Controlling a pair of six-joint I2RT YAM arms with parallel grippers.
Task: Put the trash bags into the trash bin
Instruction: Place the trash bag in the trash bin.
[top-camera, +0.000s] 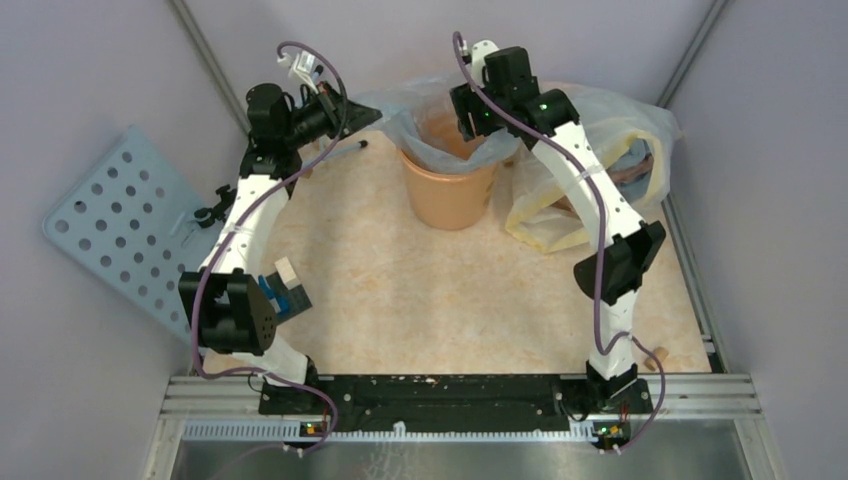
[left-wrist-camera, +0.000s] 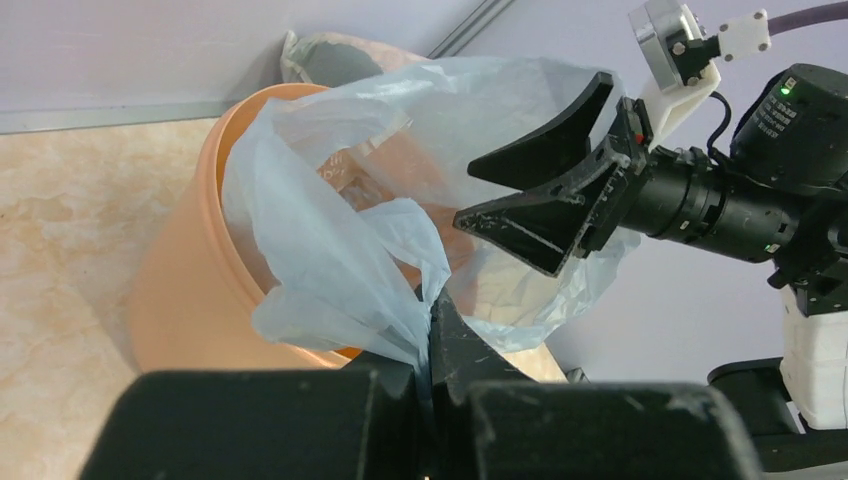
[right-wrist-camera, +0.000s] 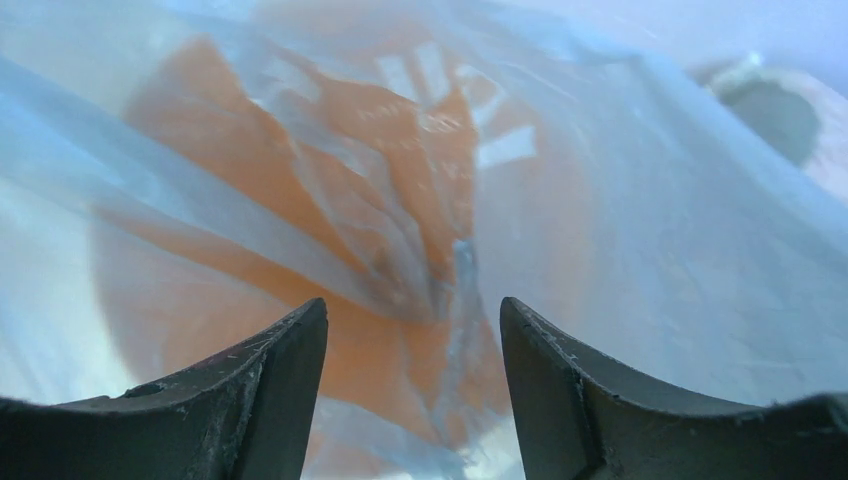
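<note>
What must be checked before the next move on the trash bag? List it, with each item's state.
1. Left gripper has the trash bag: ok, fingers shut on its edge.
2. Right gripper free: ok, fingers apart, nothing clamped.
3. Trash bin upright: ok.
4. Bag wholly inside the bin: not ok, it billows above the rim and hangs over one side.
5. Bag bottom down on the bin floor: cannot tell.
</note>
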